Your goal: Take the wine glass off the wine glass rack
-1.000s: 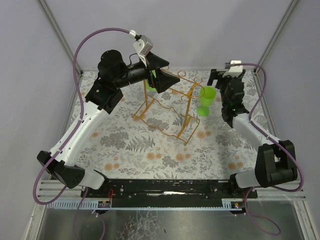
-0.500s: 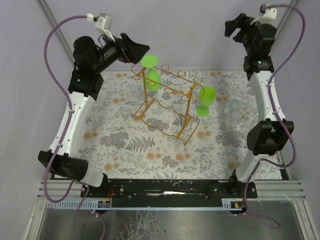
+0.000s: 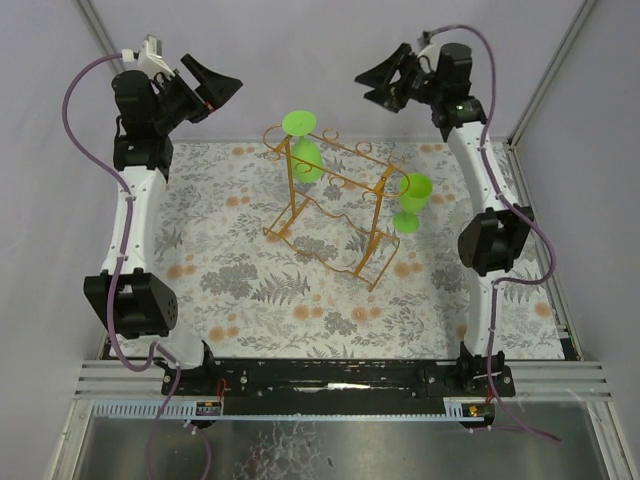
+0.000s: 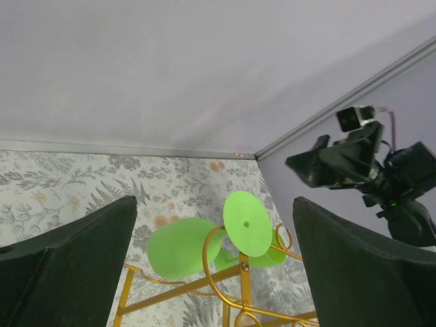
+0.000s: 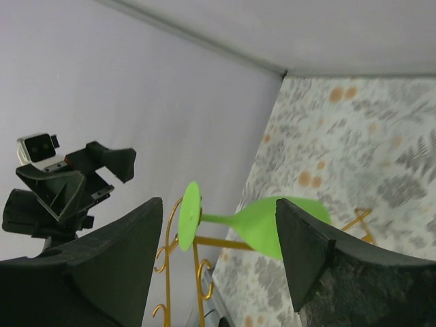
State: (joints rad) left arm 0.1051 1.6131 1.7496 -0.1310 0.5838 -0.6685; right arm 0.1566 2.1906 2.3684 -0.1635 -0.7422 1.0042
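Walled on the far, left and right by plain pale lilac panels (image 3: 340, 50), joined at the far corners by slanted silver metal posts (image 3: 558, 50). Spread below with a white tablecloth printed with grey ferns and orange blossoms (image 3: 290, 300). Edged on the near side by a black rail (image 3: 330, 372) on silver slotted bars (image 3: 100, 375), then a sheet of grey shiny metal (image 3: 330, 450). Lit softly and evenly.

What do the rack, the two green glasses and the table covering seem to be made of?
The rack: thin bent wire, likely metal, with a slightly shiny golden-orange coat. The left glass and right glass: opaque, evenly bright green with nothing showing through, so probably moulded plastic rather than real glass. The table covering: a flat sheet printed with grey ferns and orange flowers; whether it is cloth or vinyl cannot be told.
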